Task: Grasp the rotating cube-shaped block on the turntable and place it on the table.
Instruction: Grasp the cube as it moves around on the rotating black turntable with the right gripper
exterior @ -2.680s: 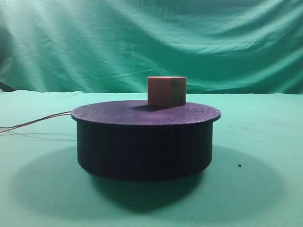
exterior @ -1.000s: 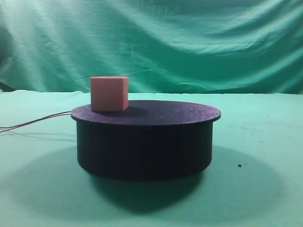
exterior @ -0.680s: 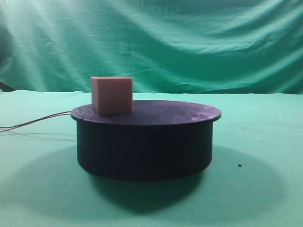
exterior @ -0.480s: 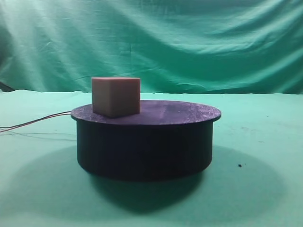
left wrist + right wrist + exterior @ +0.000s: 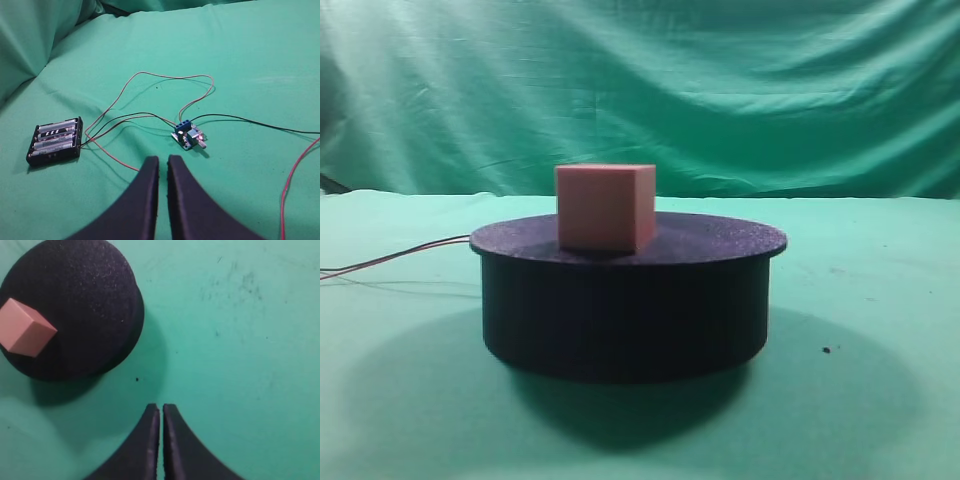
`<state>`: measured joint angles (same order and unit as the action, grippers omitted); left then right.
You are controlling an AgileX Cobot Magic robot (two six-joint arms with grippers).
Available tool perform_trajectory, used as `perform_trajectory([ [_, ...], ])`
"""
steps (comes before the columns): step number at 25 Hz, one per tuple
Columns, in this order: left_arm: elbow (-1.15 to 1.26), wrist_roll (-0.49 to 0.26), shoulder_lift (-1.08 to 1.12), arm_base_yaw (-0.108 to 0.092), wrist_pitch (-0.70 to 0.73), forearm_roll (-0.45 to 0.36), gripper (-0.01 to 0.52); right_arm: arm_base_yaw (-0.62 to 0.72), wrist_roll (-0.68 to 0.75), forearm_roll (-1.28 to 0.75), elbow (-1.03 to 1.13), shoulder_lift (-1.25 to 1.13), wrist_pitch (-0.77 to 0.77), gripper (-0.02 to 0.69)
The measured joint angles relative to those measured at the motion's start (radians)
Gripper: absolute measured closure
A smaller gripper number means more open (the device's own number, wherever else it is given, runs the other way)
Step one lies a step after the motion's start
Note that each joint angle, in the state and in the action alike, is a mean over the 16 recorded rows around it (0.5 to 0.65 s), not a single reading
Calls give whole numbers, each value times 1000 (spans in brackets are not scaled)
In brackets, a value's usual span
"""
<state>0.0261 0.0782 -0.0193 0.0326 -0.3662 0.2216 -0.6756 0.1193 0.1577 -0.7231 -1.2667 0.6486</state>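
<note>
The salmon cube-shaped block (image 5: 605,207) stands on the black turntable (image 5: 625,300), left of its middle, near the front rim. In the right wrist view the block (image 5: 25,334) sits at the left edge of the turntable's round top (image 5: 80,295). My right gripper (image 5: 161,410) is shut and empty, above the green table (image 5: 240,365), below and right of the turntable. My left gripper (image 5: 163,161) is shut and empty above the table, away from the turntable. Neither gripper shows in the exterior view.
Thin red wires (image 5: 390,262) run left from the turntable. In the left wrist view a black battery holder (image 5: 55,141), a small blue circuit board (image 5: 188,136) and looping red and black wires (image 5: 170,80) lie on the cloth. A green backdrop (image 5: 640,90) hangs behind.
The block has ridden the turning disc from the back right round to the left edge, then toward the front middle, turning as it goes. No gripper appears in the exterior view.
</note>
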Motion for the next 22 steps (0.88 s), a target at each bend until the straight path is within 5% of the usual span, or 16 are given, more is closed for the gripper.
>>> perform_trajectory([
  [12,0,0,0,0,0,0,514,-17,-6,101,-161,-144,60,64],
  [16,0,0,0,0,0,0,514,-18,-30,115,-204,-204,74,38],
  [22,0,0,0,0,0,0,514,-18,-57,95,-253,-301,87,120],
])
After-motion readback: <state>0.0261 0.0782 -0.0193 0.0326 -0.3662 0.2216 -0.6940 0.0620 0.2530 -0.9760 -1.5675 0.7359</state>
